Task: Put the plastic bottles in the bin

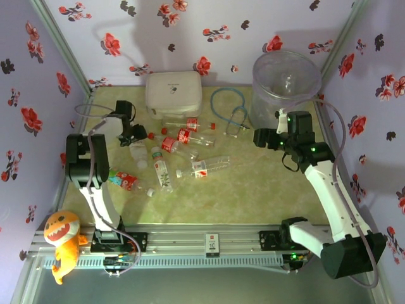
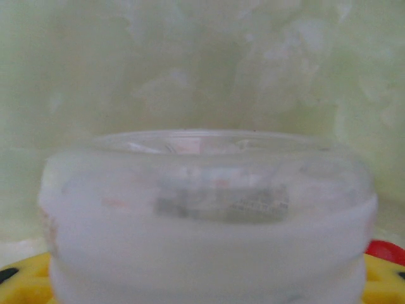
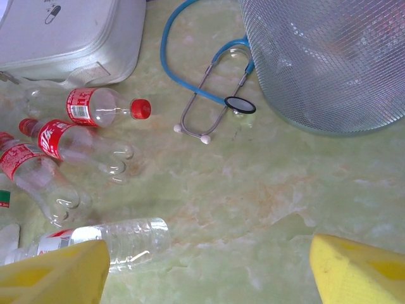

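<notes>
Top view: plastic bottles (image 1: 174, 152) lie scattered left of centre on the table (image 1: 266, 190); bin (image 1: 278, 58) stands back right, can't tell what's inside; left gripper (image 1: 135, 134) is down at the cluster's left edge; right gripper (image 1: 266, 138) hangs just beside the bin's base; stethoscope (image 1: 229, 113) lies between cluster and bin, white case (image 1: 174, 92) behind.

Left wrist: a clear bottle (image 2: 202, 215) sits in the gap between the yellow pads (image 2: 19, 275), right up against the lens; can't tell whether the jaws clamp it or just bracket it; something red (image 2: 386, 250) at the right edge, probably a neighbour's cap.

Right wrist: jaws wide, nothing between them, bare table underneath; bottles off to the left.

Risks: thin, slick wall, so the bottle could crumple or squirt out on lift; touching neighbours may get dragged; the right arm is parked in the left arm's path to the bin, so they could collide; a low carry clips the tall rim or snags the stethoscope tubing.
</notes>
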